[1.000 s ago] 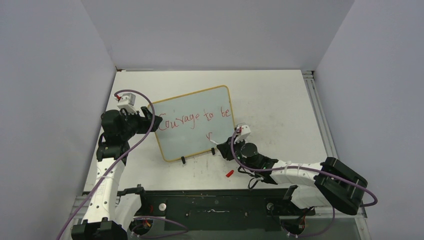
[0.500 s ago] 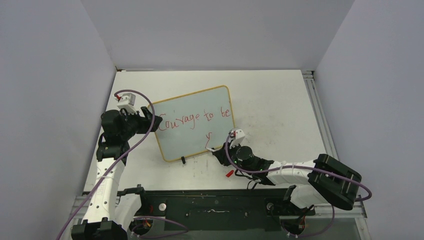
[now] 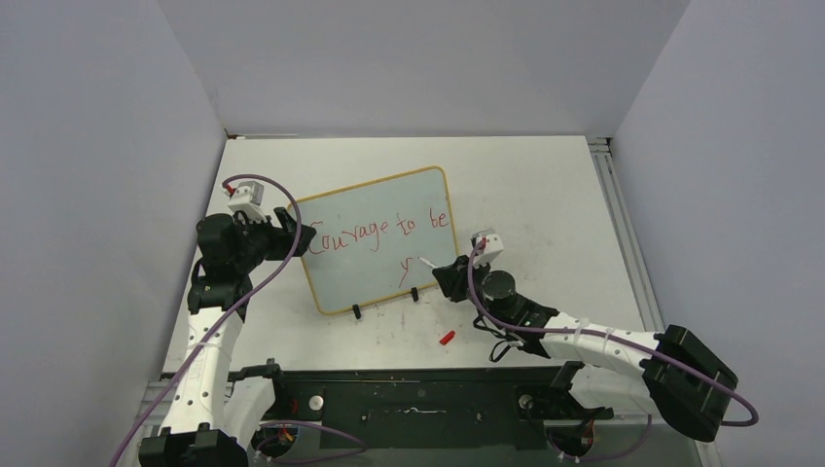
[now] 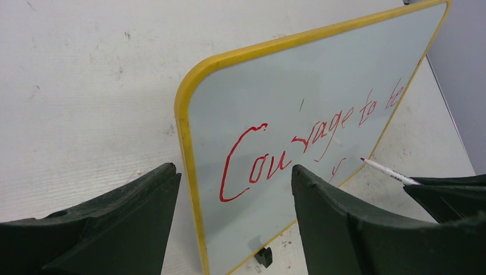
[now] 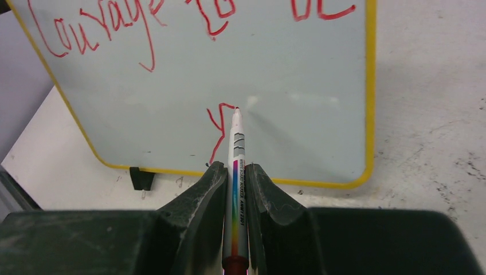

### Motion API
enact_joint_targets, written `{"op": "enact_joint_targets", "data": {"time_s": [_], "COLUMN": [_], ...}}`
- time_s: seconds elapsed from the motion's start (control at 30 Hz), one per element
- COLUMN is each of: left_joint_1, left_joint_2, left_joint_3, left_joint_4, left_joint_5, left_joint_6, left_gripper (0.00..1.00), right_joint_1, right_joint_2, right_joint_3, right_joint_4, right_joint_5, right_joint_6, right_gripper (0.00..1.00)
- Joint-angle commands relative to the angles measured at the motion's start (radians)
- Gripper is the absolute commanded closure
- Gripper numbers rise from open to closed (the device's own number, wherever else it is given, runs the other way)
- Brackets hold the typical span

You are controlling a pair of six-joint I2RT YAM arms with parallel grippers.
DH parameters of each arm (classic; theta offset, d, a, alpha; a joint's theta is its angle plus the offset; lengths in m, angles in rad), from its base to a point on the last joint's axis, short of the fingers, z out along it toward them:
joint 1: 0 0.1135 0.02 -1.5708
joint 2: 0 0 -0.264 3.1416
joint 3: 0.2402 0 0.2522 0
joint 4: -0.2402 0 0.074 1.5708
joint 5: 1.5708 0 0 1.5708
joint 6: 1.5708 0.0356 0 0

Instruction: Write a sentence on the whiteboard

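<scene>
The whiteboard [image 3: 375, 255] stands tilted on its black clip feet [image 3: 357, 311], with a yellow frame [image 4: 184, 114] and a glossy pale face [image 5: 286, 86]. The sentence [image 3: 381, 231] in red reads "Courage to be" [image 4: 309, 134], with a lone "y" [image 5: 218, 129] below it. My right gripper [image 3: 441, 273] [image 5: 234, 167] is shut on a white marker [image 5: 236, 172], and the marker tip is lifted off the board, just right of the y. My left gripper [image 3: 295, 233] [image 4: 232, 172] is open, its fingers straddling the board's left edge without pressing on it.
A small red marker cap [image 3: 447, 338] lies on the scuffed white tabletop in front of the board. Grey walls enclose the table on the left, back and right. A metal rail [image 3: 613, 214] runs along the table's right edge.
My right gripper dipped down-left toward the board's lower frame, drawing the y's tail. It then swung back up-right, so the tip is now off the board, just right of the y. The left arm stayed still.
</scene>
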Motion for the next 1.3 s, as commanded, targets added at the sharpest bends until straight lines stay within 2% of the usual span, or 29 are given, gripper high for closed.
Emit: {"op": "enact_joint_targets", "data": {"time_s": [0.0,0.9,1.27], "left_joint_1": [0.006,0.006,0.006], "left_joint_2": [-0.011,-0.008,-0.008], "left_joint_3": [0.020,0.023,0.023], "left_joint_4": [0.030,0.031,0.030], "left_joint_5": [0.010,0.008,0.011], "left_joint_6": [0.004,0.005,0.005], "left_gripper": [0.30,0.30,0.30], "right_joint_1": [-0.042,-0.058,-0.049], "right_joint_2": [0.005,0.133,0.084], "right_joint_3": [0.027,0.057,-0.010], "right_joint_4": [0.028,0.124,0.080], "right_joint_5": [-0.020,-0.084,-0.089], "right_joint_6": [-0.022,-0.029,-0.010], "right_gripper": [0.95,0.95,0.95]}}
